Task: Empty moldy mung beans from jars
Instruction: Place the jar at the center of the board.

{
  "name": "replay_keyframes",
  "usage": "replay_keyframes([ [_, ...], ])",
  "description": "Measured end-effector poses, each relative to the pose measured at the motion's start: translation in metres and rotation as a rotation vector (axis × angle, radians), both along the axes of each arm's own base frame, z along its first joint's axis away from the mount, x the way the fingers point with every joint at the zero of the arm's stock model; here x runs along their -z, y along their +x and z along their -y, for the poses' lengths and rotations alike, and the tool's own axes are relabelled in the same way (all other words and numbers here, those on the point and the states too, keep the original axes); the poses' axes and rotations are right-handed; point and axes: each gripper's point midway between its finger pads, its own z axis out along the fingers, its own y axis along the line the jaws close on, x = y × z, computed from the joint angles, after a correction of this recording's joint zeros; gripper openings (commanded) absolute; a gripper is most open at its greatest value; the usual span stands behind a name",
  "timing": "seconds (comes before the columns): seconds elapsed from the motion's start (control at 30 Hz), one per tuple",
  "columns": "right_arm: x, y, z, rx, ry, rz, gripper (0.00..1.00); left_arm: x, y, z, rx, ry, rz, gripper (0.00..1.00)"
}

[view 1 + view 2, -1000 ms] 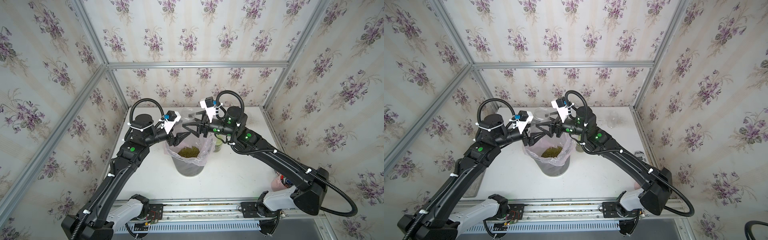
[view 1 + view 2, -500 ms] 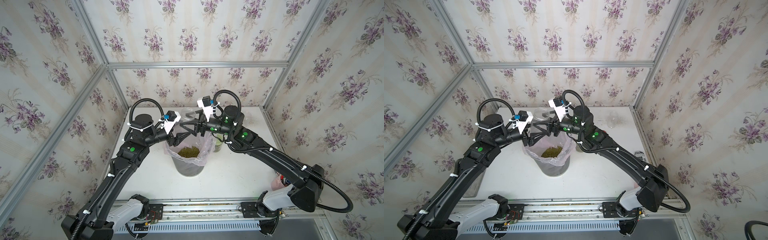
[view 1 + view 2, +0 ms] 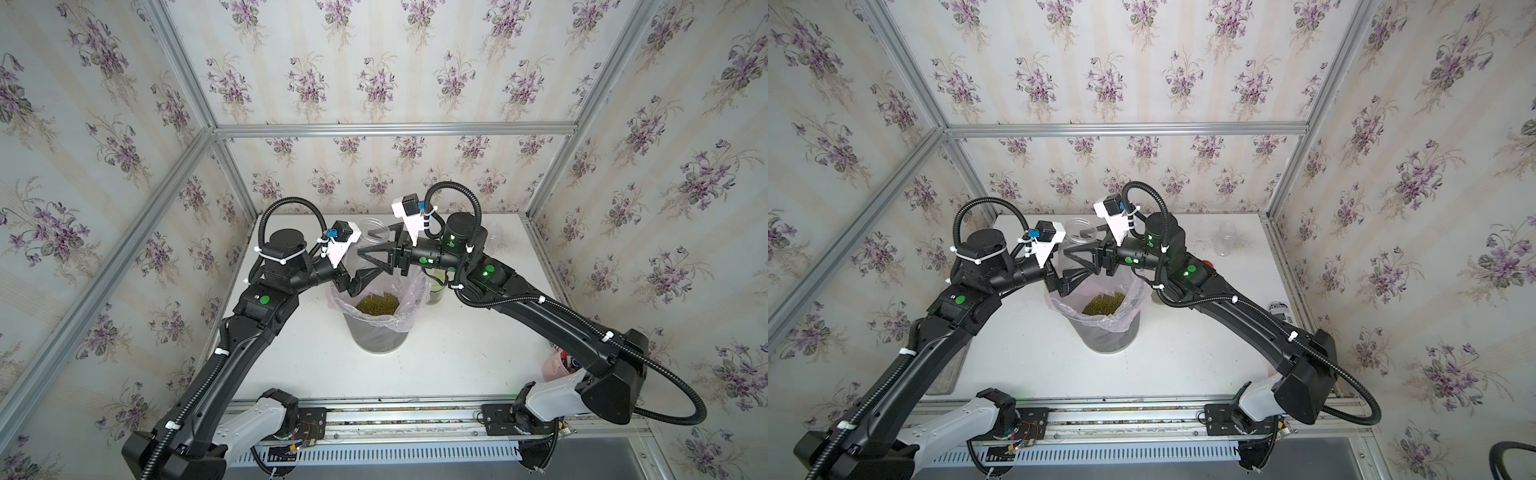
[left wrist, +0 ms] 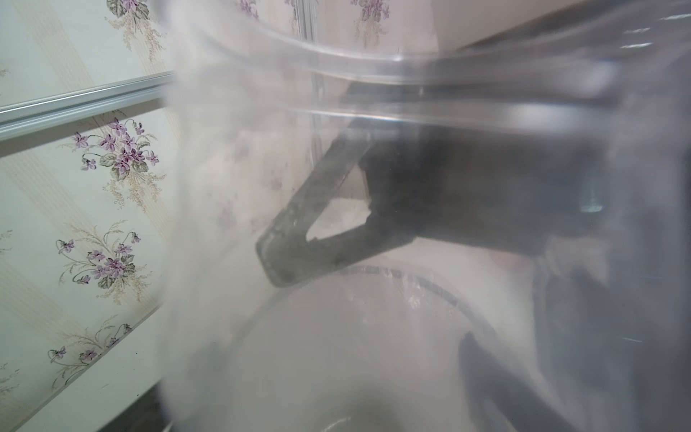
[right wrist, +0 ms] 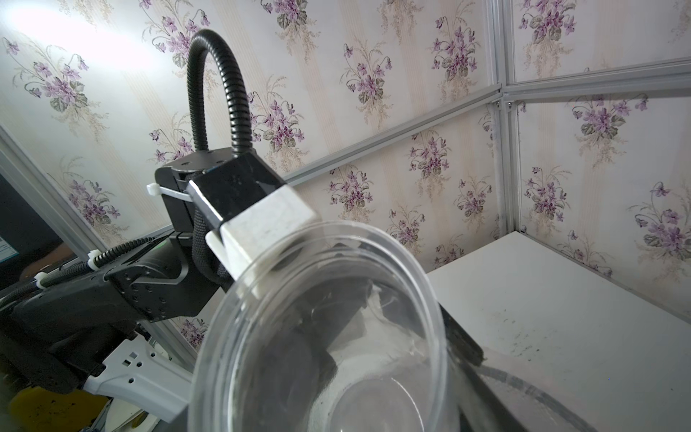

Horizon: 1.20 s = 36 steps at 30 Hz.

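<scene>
My two top cameras sit high at the front, side by side, looking down and back across the same worktop (image 3: 457, 357) and bin (image 3: 1113, 336). Each wrist camera looks out almost against one clear jar (image 4: 374, 67): the left view is blurred by it, the right also catches the left arm (image 5: 112, 291).

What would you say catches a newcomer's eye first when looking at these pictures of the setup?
Two black arms meet over the middle of the white table, the left gripper and right gripper both at a clear jar, empty and aloft. Just below stands a grey bin with a pink liner, a heap of green beans inside. Purple-flowered wallpaper covers every wall.
</scene>
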Motion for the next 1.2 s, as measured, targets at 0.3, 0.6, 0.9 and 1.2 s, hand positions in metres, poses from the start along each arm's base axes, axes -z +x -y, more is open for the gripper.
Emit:
replay_keyframes([
  [0.3, 0.002, 0.007, 0.005, 0.058, -0.021, 0.014, 0.58, 0.002, 0.004, -0.003, -0.027, 0.003, 0.0, 1.0],
  [0.6, 0.009, 0.025, 0.014, 0.182, -0.079, 0.028, 0.58, 0.0, 0.007, -0.007, -0.062, 0.005, 0.008, 1.0],
  [0.9, 0.005, 0.041, 0.031, 0.327, -0.112, 0.052, 0.58, 0.002, 0.012, -0.009, -0.085, 0.01, 0.008, 1.0],
  [1.2, -0.014, 0.057, 0.056, 0.491, -0.135, 0.104, 0.58, 0.003, 0.028, -0.024, -0.225, -0.003, -0.004, 1.0],
])
